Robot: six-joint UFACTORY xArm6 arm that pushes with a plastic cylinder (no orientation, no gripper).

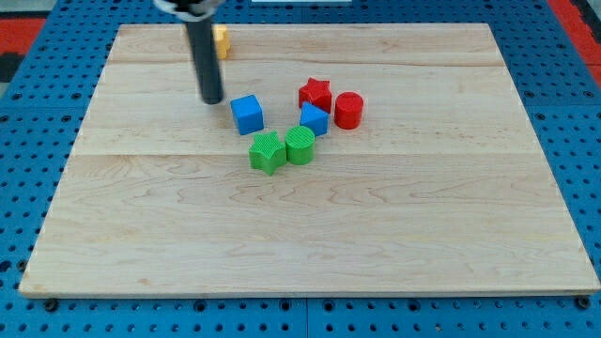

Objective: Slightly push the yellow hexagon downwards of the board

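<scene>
The yellow hexagon [222, 40] sits near the surface's [376, 235] top edge, half hidden behind the rod — light, hard plastic, apt to slide. No claw shows; my tip [213, 99] rests below it — it wants pushing from its top side.

The arm is represented by one straight dark rod [203, 52], entering from the view's top edge, left of centre. Only its lower length is visible; the mount above is cut off by the frame. The rod stands close to upright, leaning slightly toward the view's right as it descends. My tip [213, 100] rests at tabletop level in the upper left part of the view.
</scene>
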